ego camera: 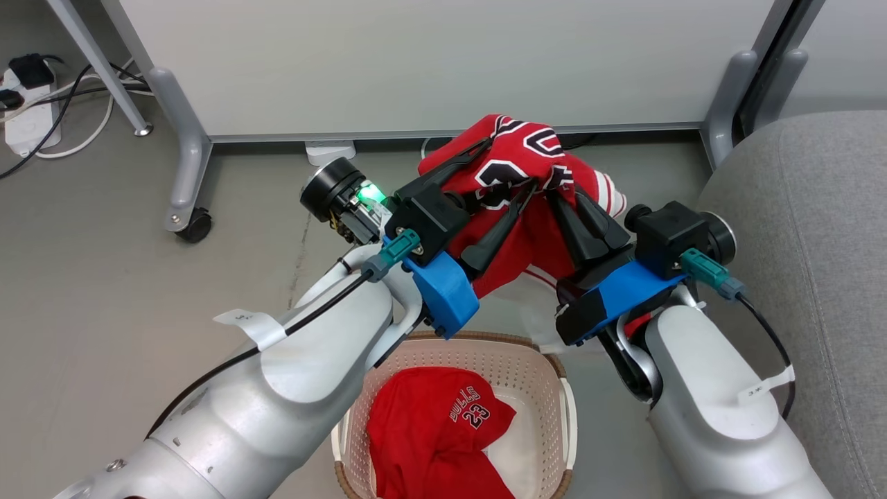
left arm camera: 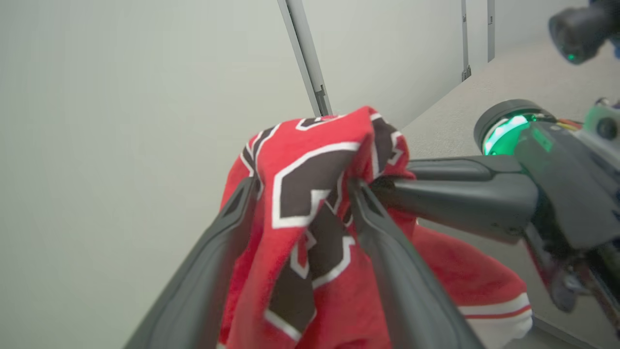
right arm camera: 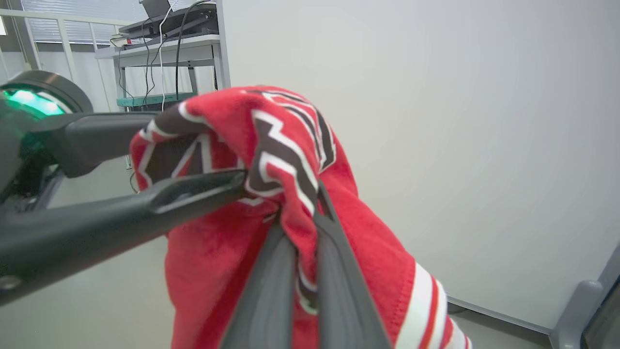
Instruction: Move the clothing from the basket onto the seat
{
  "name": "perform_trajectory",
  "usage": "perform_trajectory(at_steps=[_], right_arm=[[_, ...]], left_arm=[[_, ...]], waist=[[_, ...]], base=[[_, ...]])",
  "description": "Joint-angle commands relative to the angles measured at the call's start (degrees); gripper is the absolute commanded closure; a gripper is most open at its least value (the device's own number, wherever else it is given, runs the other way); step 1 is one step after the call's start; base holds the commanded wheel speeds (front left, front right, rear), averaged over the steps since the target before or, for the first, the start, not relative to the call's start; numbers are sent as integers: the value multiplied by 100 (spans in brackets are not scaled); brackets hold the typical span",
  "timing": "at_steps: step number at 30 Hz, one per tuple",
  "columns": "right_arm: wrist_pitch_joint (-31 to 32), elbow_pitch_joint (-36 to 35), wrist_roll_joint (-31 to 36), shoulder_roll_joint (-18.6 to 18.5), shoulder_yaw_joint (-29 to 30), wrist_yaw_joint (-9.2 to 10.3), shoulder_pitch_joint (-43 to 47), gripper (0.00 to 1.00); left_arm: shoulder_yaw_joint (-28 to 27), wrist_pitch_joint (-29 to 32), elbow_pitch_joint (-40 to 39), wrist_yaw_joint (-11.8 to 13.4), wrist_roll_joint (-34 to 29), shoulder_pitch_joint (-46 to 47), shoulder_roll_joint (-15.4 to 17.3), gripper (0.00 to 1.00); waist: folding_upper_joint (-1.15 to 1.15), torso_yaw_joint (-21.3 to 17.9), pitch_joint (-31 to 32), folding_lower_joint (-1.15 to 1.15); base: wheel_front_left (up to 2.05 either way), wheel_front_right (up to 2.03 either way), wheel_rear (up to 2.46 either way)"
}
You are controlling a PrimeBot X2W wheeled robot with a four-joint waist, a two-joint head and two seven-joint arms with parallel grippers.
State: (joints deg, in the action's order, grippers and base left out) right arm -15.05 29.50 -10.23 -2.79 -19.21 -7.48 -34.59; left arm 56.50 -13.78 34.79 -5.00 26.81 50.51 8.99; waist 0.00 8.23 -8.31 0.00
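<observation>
Hanging at upper centre, red basketball garment (ego camera: 520, 142) with dark lettering, right tool (ego camera: 565, 194) pressed together pinching its fabric, left tool (ego camera: 511, 164) spread around the cloth, second red garment (ego camera: 429, 433) marked "BULLS 23" in cream perforated plastic basket (ego camera: 554, 378) at bottom centre, light grey fabric seat (ego camera: 804, 208) at right.

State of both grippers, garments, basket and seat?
Red basketball garment with dark-and-white lettering: lifted, hanging in the air.
Left gripper: open, fingers astride that garment.
Right gripper: shut on it.
Cream perforated plastic basket with brown rim: upright.
Red "BULLS 23" garment: crumpled inside it.
Light grey fabric seat: no clothing on visible part.
</observation>
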Motion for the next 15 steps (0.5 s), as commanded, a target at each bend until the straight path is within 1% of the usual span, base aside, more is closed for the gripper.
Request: perform_trajectory(at_steps=[1,8,15], right_arm=[[-20,-57,-17,-19,71,-3,-67,100],[-20,-192,78,-19,394,-3,4,100],[-20,-379,272,-18,648,-3,177,100]], left_arm=[[17,-21,-26,49,28,-82,38,0],[69,-53,-163,108,-23,-171,106,0],[91,-79,-400,194,-48,-298,178,0]], waist=[[0,-26,0,0],[0,-236,-19,0],[0,-606,-59,0]], base=[[0,0,0],[0,0,0],[0,0,0]])
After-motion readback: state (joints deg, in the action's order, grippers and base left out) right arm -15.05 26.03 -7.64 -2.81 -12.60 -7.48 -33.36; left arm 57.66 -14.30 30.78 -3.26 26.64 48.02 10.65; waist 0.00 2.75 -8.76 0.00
